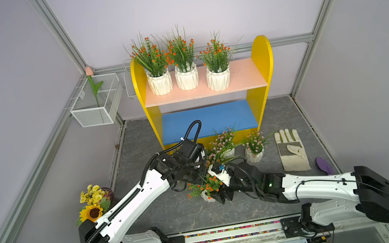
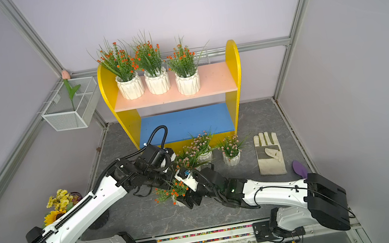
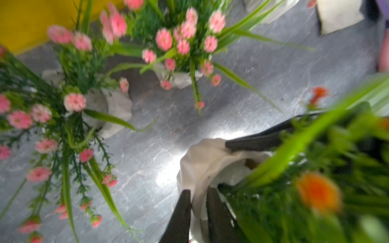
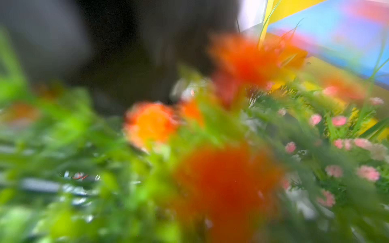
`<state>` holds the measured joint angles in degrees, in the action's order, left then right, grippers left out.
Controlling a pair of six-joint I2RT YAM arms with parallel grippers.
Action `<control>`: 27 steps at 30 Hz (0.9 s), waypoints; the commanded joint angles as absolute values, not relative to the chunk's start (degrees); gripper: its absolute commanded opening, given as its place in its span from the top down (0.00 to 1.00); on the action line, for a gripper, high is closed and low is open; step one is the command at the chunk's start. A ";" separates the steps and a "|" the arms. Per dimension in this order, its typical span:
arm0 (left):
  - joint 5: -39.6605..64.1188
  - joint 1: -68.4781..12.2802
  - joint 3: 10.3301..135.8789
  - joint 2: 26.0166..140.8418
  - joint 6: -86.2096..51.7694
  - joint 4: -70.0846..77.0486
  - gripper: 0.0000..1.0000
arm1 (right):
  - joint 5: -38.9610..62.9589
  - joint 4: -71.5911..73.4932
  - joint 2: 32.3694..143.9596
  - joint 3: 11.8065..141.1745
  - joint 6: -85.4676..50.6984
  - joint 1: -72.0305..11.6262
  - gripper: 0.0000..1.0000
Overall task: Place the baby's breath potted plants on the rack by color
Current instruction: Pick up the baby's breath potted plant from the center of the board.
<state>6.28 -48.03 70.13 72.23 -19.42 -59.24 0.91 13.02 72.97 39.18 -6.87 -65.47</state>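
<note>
Letting go of the rim of the fourth orange pot point(image 1: 207, 198) is the left gripper point(image 3: 199, 190); whether the right gripper point(image 1: 221, 196) grips it, I cannot tell. Three orange pots point(image 1: 187, 77) sit on the far rack point(image 1: 262, 49); pink pots point(image 1: 254, 156) wait.

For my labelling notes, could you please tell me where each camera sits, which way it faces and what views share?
Top views: above the robot's base, looking down toward the rack; left arm and right arm show.
Left wrist: on the left arm, looking past the fingers of the left gripper at the orange-flowered pot and pink-flowered plants.
Right wrist: on the right arm, nosed into orange blossoms, rack's blue board beyond; no own part discernible.
Shared: all show the orange-flowered pot.
</note>
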 commanded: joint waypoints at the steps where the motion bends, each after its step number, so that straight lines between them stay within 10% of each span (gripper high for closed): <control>1: 5.72 -48.23 70.08 70.36 -20.70 -54.47 0.77 | 1.68 13.69 70.80 38.05 -6.49 -65.65 0.47; 27: -8.52 -42.72 65.42 61.28 -22.13 -54.22 0.70 | -10.18 -13.63 56.21 49.23 -5.73 -61.41 0.47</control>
<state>-6.52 -43.11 66.54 62.52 -20.95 -55.68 -6.22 -10.22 59.11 44.58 -6.81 -62.24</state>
